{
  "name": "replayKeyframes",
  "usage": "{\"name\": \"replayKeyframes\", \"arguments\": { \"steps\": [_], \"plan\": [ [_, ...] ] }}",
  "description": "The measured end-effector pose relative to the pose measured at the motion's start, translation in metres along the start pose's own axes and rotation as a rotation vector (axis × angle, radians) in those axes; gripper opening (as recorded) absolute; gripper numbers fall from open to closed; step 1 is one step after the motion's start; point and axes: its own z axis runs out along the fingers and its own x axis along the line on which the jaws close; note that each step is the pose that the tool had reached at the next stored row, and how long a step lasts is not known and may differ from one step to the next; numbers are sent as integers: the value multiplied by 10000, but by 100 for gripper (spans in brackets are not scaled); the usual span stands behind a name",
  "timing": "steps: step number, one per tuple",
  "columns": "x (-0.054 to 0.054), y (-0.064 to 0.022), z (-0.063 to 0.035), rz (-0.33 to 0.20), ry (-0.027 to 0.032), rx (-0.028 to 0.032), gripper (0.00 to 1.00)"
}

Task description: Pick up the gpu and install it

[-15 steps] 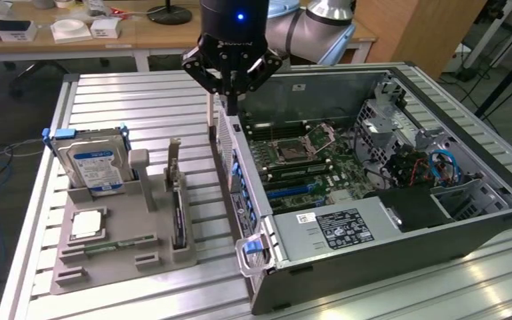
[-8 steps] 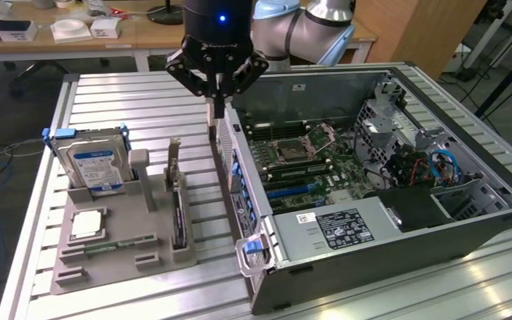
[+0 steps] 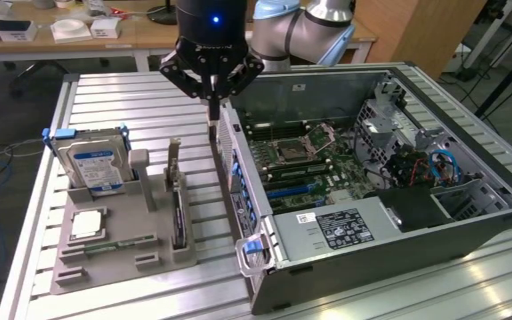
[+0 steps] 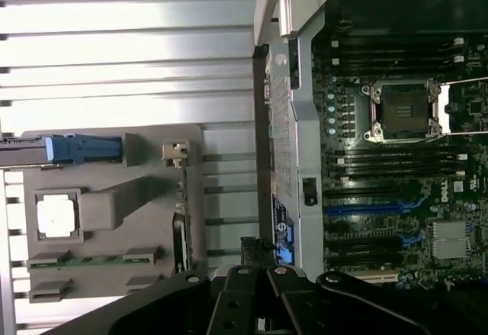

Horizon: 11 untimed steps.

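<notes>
Pick-up stage: my hand [image 3: 213, 115] is pinched shut and empty, gpu [image 3: 179, 217] sits at its 7 o'clock in the exterior view, so I'd reckon grabbing it needs opening up.

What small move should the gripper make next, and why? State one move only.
Probably open the jaws and shift toward the exterior view's left, above the gpu. The gripper is shut on nothing, hovering between the grey tray and the open computer case, while the gpu stands on edge in its tray slot, untouched.
</notes>
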Motion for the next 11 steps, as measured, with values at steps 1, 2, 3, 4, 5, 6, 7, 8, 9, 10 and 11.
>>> {"name": "replayKeyframes", "arguments": {
  "steps": [1,2,3,4,5,6,7,8,9,10,11],
  "plan": [
    [8,-2,0,0,0,0,11],
    [16,-4,1,0,0,0,11],
    [23,-6,1,0,0,0,11],
    [29,-9,1,-1,0,0,11],
    [37,-11,2,0,0,0,11],
    [39,-13,2,-2,0,0,11],
    [39,-15,3,-1,0,-1,11],
    [42,-17,3,-1,0,-1,11],
    [49,-19,3,0,0,0,11],
    [59,-21,4,0,0,0,11],
    [67,-24,5,0,0,0,11]
  ]
}}
